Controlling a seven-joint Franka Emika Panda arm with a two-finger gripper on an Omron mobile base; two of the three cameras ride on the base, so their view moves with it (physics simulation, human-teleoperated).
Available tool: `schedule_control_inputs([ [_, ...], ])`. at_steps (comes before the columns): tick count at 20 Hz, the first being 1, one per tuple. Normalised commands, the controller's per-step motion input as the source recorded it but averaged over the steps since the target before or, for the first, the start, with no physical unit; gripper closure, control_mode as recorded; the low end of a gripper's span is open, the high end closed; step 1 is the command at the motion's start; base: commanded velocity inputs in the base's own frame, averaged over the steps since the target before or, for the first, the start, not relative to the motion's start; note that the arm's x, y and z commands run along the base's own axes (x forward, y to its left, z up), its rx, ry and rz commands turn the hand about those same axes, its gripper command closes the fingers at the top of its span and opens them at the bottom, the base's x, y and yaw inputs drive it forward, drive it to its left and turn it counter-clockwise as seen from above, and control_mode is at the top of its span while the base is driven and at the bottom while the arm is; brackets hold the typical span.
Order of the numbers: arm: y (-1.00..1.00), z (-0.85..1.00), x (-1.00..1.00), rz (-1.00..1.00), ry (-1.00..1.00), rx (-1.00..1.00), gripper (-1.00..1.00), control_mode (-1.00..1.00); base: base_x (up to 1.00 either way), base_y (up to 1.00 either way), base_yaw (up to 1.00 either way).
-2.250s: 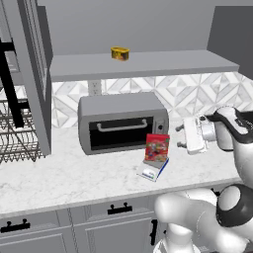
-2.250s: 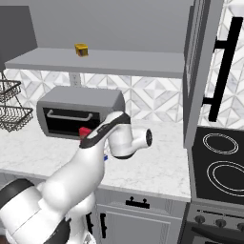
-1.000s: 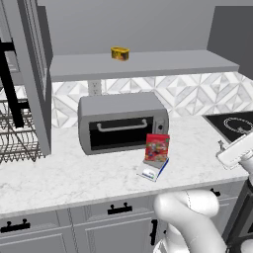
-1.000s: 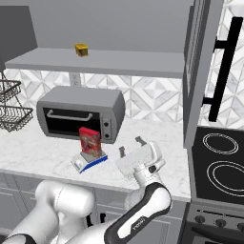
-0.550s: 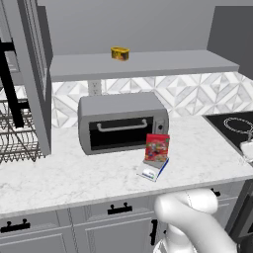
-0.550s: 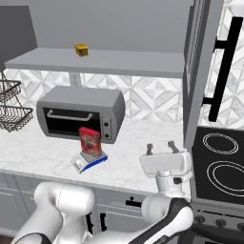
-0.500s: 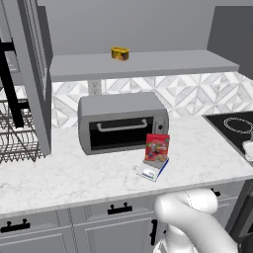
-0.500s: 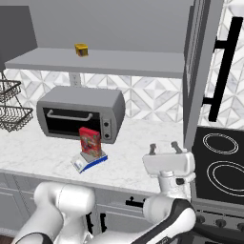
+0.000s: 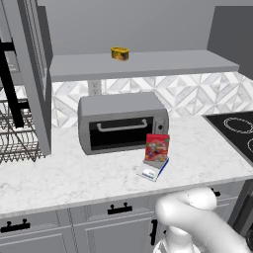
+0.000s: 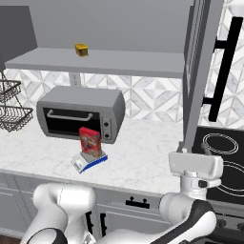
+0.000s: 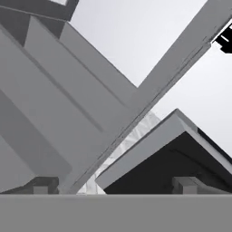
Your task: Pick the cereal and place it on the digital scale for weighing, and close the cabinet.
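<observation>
One step looks done, the cereal (image 9: pixel 157 147) standing on the digital scale (image 9: pixel 152 171); next, the open, empty fingers (image 10: pixel 194 151) must push the cabinet (image 10: pixel 202 71) door shut.

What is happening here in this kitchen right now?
The cereal already stands upright on the digital scale, on the counter in front of the toaster oven. The robot's tool is open and holds nothing; it sits to the right, near the open cabinet door with its black handle. The cabinet is not yet closed.
</observation>
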Motion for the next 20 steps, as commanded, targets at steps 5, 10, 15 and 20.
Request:
schedule_control_inputs([
  [5, -0.68, 0.01, 0.05, -0.13, -0.01, 0.01, -1.00, -1.00, 0.00, 0.00, 0.00],
  [10, -0.37, 0.32, 0.02, -0.08, -0.07, 0.00, -1.00, -1.00, 0.00, 0.00, 0.00],
  [15, -0.09, 0.64, 0.09, 0.00, -0.13, 0.00, -1.00, -1.00, 0.00, 0.00, 0.00],
  [20, -0.01, 0.73, 0.03, 0.00, -0.22, 0.00, -1.00, -1.00, 0.00, 0.00, 0.00],
])
